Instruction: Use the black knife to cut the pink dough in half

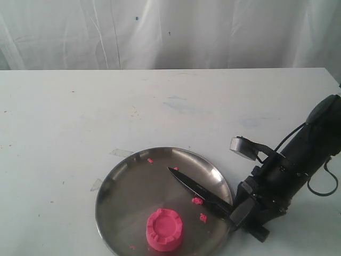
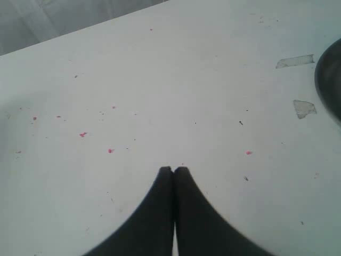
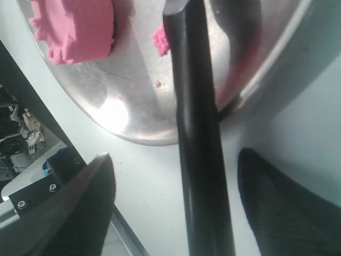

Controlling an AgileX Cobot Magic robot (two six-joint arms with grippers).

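Observation:
The pink dough (image 1: pixel 164 229) (image 3: pixel 74 26), a whole round puck with a notched rim, sits in the near part of the round steel plate (image 1: pixel 128 181) (image 3: pixel 138 117). The black knife (image 1: pixel 197 191) (image 3: pixel 200 133) lies slanted over the plate's right rim, its tip toward the plate's middle and its handle sticking out over the table. My right gripper (image 1: pixel 234 216) (image 3: pixel 176 157) is open and straddles the handle, with a gap on each side. My left gripper (image 2: pixel 173 169) is shut and empty over bare table; the exterior view does not show it.
Small pink crumbs (image 1: pixel 197 201) lie scattered in the plate, and tiny specks dot the table (image 2: pixel 82 134). Two bits of clear tape (image 1: pixel 121 153) (image 2: pixel 294 61) stick to the table left of the plate. The table's front edge (image 3: pixel 122 234) runs close by the plate.

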